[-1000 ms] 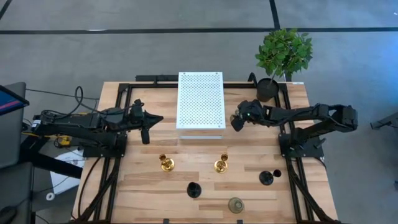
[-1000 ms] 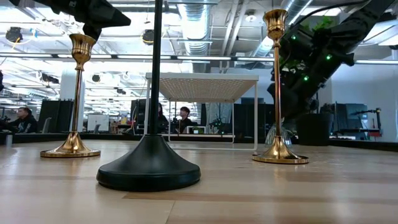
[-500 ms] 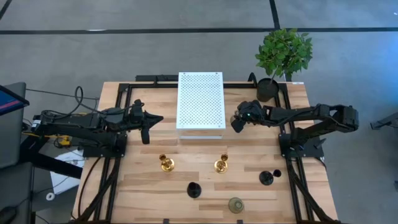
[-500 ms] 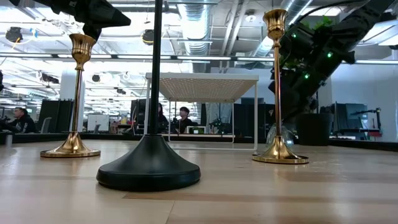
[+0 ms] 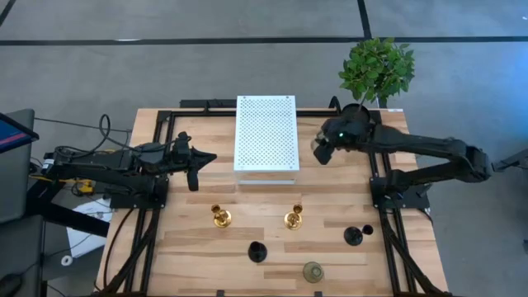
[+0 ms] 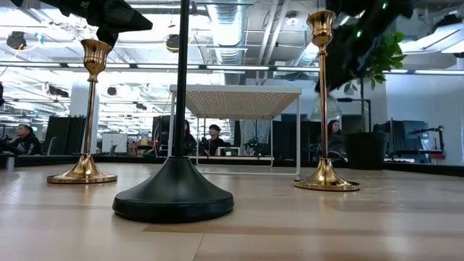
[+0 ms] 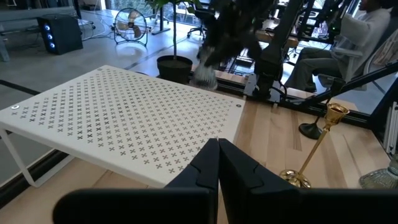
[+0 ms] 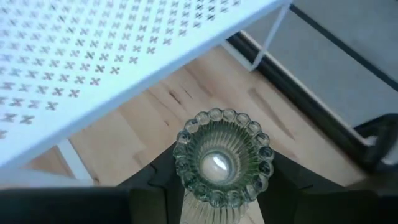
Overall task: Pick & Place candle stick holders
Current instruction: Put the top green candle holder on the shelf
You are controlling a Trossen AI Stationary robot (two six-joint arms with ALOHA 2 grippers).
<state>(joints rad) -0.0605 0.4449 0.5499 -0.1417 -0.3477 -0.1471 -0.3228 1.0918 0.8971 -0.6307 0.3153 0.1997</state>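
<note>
Glass candle holder (image 8: 222,163) beside white rack (image 5: 266,132).

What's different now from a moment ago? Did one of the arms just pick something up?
Yes. The right tool, closed on a ribbed clear-glass candle holder, has lifted it and swung toward the table's far edge, beside the white perforated metal shelf and nearer the potted green plant. The left tool stayed shut and parked; the two gold candlesticks and the black ones did not move.
</note>
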